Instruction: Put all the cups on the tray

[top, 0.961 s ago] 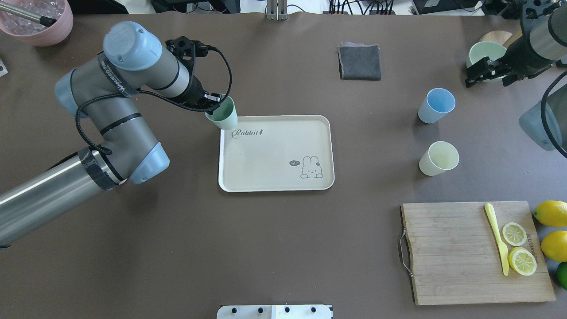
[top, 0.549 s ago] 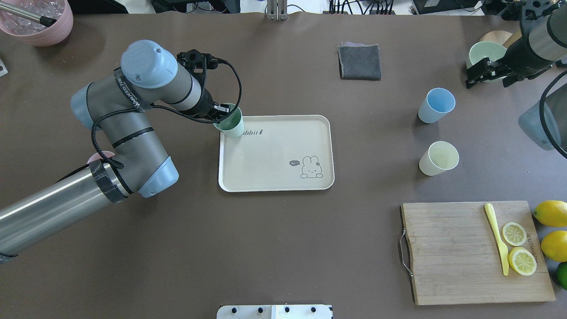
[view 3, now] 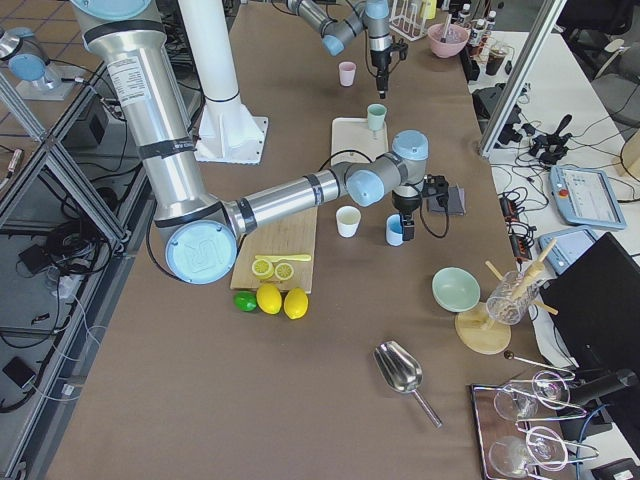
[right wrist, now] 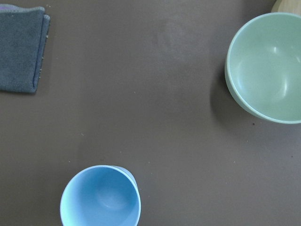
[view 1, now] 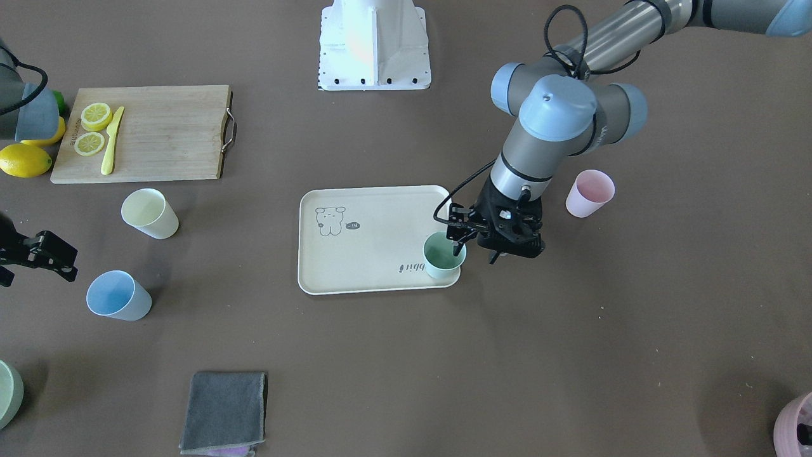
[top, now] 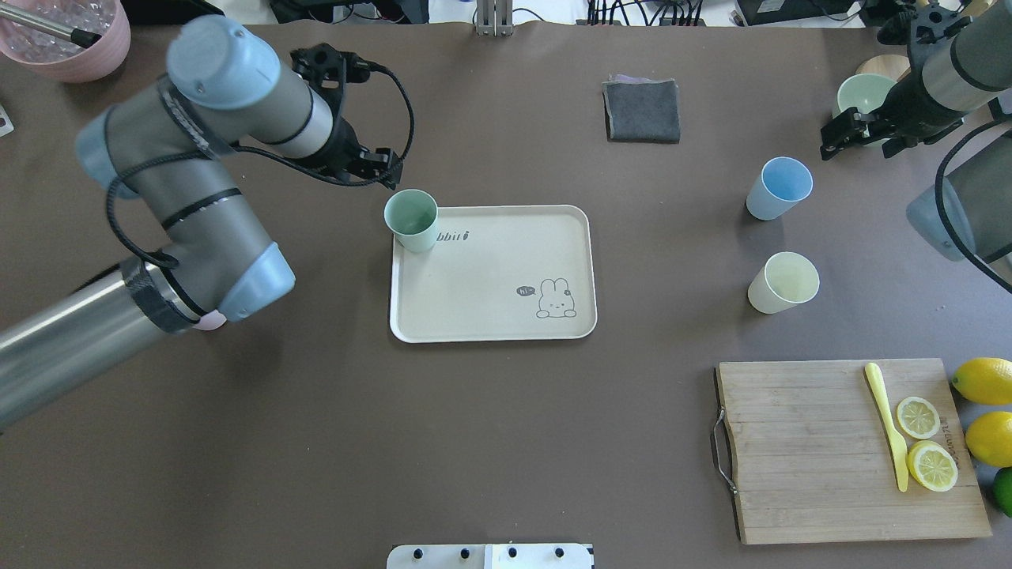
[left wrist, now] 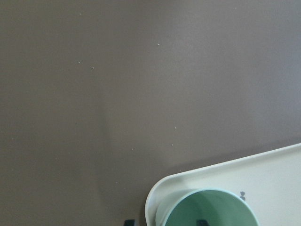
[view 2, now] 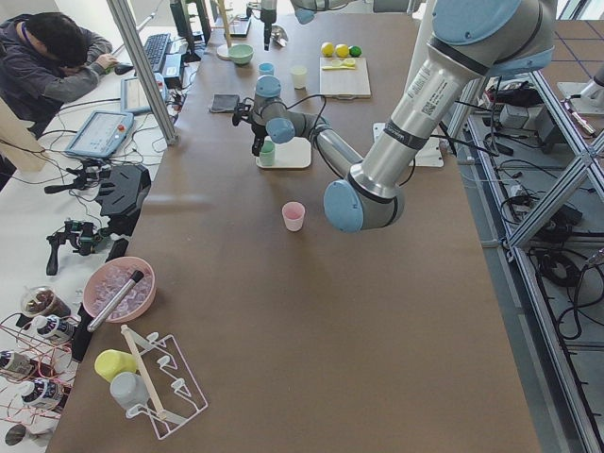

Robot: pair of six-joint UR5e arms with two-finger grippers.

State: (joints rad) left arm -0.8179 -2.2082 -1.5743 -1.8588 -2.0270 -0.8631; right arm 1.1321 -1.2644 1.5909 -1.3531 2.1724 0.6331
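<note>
The mint green cup [top: 411, 221] stands upright on the far left corner of the cream tray [top: 490, 316]. My left gripper [top: 387, 175] is open just above the cup. In the left wrist view its fingertips [left wrist: 129, 221] straddle the cup's rim without holding it. The blue cup [top: 779, 188] and the yellow cup [top: 783, 283] stand on the table right of the tray. The pink cup [view 1: 590, 193] stands on the table beside my left arm. My right gripper [top: 828, 141] is open and empty, beyond the blue cup.
A wooden cutting board [top: 806, 450] with lemon slices and a yellow knife lies at the near right, with whole lemons [top: 984, 379] beside it. A grey cloth [top: 642, 111] lies behind the tray. A pale green bowl [top: 866, 93] sits far right. A mauve pot [top: 67, 35] is at the far left corner.
My left gripper carried the mint green cup over the tray's corner, set it down upright, let go and rose off it. My right gripper shifted slightly left.
</note>
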